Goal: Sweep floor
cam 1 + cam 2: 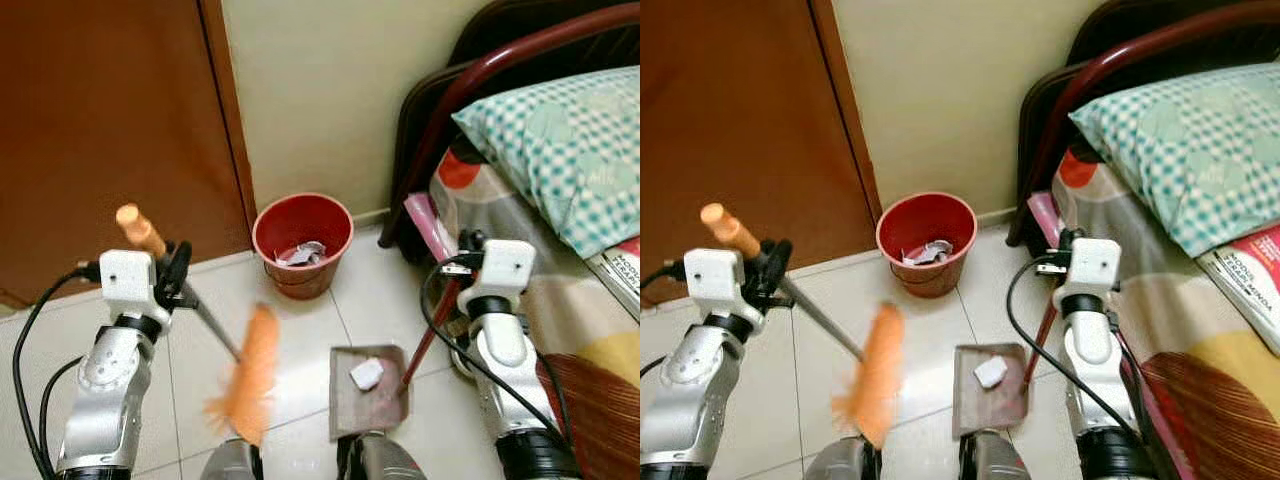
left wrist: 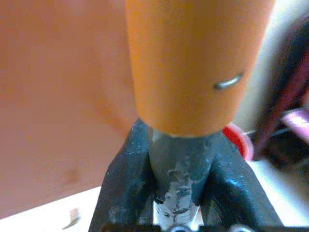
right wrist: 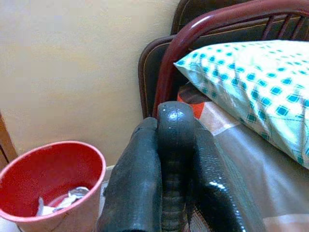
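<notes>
My left gripper [image 1: 172, 272] is shut on the broom handle [image 1: 141, 231], orange at its top and grey below. The orange broom head [image 1: 251, 372] hangs blurred over the white tiled floor [image 1: 300, 330], left of the dustpan. In the left wrist view the black fingers [image 2: 126, 179] clamp the grey shaft [image 2: 177, 169]. My right gripper [image 1: 465, 250] is shut on the dark red dustpan handle [image 1: 428, 330]. The grey dustpan [image 1: 368, 390] rests on the floor with a crumpled white paper [image 1: 366, 373] in it. The right wrist view shows the handle's black tip [image 3: 175, 125] between the fingers.
A red bin [image 1: 303, 243] with paper scraps stands against the cream wall beside the brown door [image 1: 110, 130]. A bed with a dark red frame [image 1: 520, 60], checked pillow [image 1: 570, 140] and patterned cover closes off the right side. A pink item [image 1: 428, 222] leans at the bed's head.
</notes>
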Available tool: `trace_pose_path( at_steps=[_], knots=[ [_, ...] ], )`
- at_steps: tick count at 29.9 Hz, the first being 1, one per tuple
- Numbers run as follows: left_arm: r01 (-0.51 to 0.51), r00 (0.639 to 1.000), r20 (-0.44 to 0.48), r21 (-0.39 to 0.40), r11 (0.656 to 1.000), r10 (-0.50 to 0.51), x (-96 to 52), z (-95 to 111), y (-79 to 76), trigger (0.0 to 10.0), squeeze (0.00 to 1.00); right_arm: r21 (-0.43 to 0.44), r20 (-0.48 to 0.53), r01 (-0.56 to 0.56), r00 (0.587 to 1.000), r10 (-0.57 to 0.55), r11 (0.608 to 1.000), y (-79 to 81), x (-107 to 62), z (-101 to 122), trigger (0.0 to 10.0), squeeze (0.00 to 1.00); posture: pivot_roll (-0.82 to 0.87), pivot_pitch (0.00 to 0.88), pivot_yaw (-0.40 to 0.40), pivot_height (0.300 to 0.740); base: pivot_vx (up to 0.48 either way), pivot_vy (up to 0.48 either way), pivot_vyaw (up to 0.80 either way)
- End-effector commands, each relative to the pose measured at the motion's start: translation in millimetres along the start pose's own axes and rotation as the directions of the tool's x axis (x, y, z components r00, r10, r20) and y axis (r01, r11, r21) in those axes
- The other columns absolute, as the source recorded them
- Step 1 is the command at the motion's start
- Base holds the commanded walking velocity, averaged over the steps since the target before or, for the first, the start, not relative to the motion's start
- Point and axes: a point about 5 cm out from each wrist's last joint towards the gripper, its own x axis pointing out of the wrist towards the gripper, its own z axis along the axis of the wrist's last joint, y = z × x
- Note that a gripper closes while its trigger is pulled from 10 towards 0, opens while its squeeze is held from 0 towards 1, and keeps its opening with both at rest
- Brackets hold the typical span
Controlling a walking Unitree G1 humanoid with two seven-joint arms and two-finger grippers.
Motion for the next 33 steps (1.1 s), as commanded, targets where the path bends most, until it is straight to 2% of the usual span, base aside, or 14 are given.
trace_pose_path(
  at_steps=[1,3,8,12,17,22,27,29,31,33],
  knots=[
    [-0.075,0.997,-0.024,0.114,0.991,0.079,-6.1,-7.4,13.6,10.0,0.0,0.051,0.024,-0.024,0.999,0.023,0.998,4.8,-2.1,11.0,10.0,0.0,0.07,0.148,-0.009,0.74,0.0,0.0,0.0],
    [-0.123,0.991,-0.032,0.138,0.983,0.129,-6.3,-11.8,17.7,10.0,0.0,0.087,0.044,-0.049,0.998,0.045,0.995,11.6,-0.8,19.0,10.0,0.0,0.06,0.139,-0.004,0.74,0.0,0.0,0.0],
    [-0.15,0.987,-0.033,0.184,0.971,0.159,-7.8,-21.4,18.1,10.0,0.0,0.149,0.092,-0.112,0.991,0.099,0.982,26.5,7.9,42.3,10.0,0.0,0.06,0.127,-0.002,0.74,0.0,0.0,0.0],
    [-0.209,0.976,-0.022,0.21,0.955,0.218,-11.1,-25.6,20.9,10.0,0.0,0.186,0.104,-0.17,0.983,0.153,0.968,38.1,11.9,51.0,10.0,0.0,0.06,0.125,-0.003,0.74,0.0,0.0,0.0],
    [-0.215,0.973,-0.043,0.199,0.956,0.227,-16.4,-35.4,13.9,10.0,0.0,0.241,0.094,-0.241,0.97,0.225,0.94,58.6,15.6,52.3,10.0,0.0,0.07,0.121,-0.01,0.74,0.0,0.0,0.0],
    [-0.243,0.958,-0.092,0.234,0.941,0.271,-22.1,-47.5,13.9,10.0,0.0,0.344,0.149,-0.309,0.95,0.274,0.887,83.5,27.3,77.1,10.0,0.0,0.07,0.124,-0.013,0.74,0.0,0.0,0.0],
    [-0.243,0.958,-0.099,0.214,0.946,0.269,-19.9,-48.8,10.7,10.0,0.0,0.365,0.227,-0.352,0.931,0.284,0.862,91.6,37.6,104.4,10.0,0.0,0.06,0.126,-0.015,0.74,0.0,0.0,0.0],
    [-0.242,0.959,-0.096,0.215,0.946,0.267,-18.6,-48.6,9.3,10.0,0.0,0.373,0.257,-0.363,0.925,0.281,0.854,91.6,41.2,114.9,10.0,0.0,0.06,0.125,-0.016,0.74,0.0,0.0,0.0],
    [-0.22,0.968,-0.064,0.239,0.946,0.241,-15.1,-45.0,4.7,10.0,0.0,0.371,0.316,-0.376,0.911,0.265,0.849,89.0,47.1,135.1,10.0,0.0,0.06,0.126,-0.016,0.74,0.0,0.0,0.0],
    [-0.22,0.969,-0.066,0.227,0.949,0.24,-13.8,-45.0,2.1,10.0,0.0,0.352,0.365,-0.386,0.896,0.254,0.853,86.1,50.0,150.6,10.0,0.0,0.05,0.128,-0.015,0.74,0.0,0.0,0.0]
  ],
)
